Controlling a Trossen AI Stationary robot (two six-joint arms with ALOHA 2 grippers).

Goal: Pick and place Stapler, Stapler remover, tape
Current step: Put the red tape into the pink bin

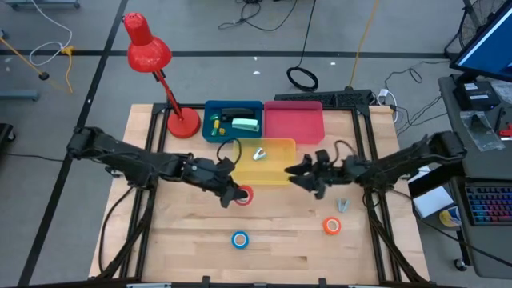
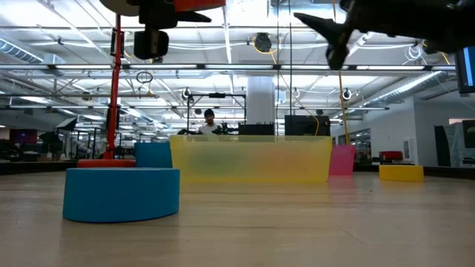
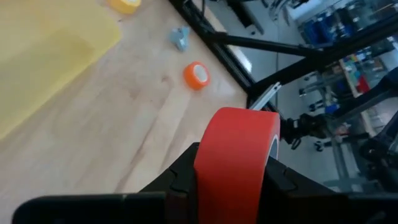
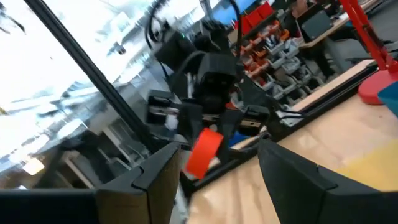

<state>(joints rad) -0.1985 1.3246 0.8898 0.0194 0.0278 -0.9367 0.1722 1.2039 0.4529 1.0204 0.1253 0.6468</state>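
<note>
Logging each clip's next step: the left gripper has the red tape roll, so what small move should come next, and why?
Probably carry it toward the right gripper and hand it over. The left gripper is shut on the red tape roll and lifted just beside the tray's near edge. The right gripper hangs open over the tray's right end, so it can take the roll.

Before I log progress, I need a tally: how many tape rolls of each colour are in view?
Red tape: 1, held in the left tool
Blue tape: 1
Orange tape: 1
Yellow tape: 1
Total: 4 rolls
</note>
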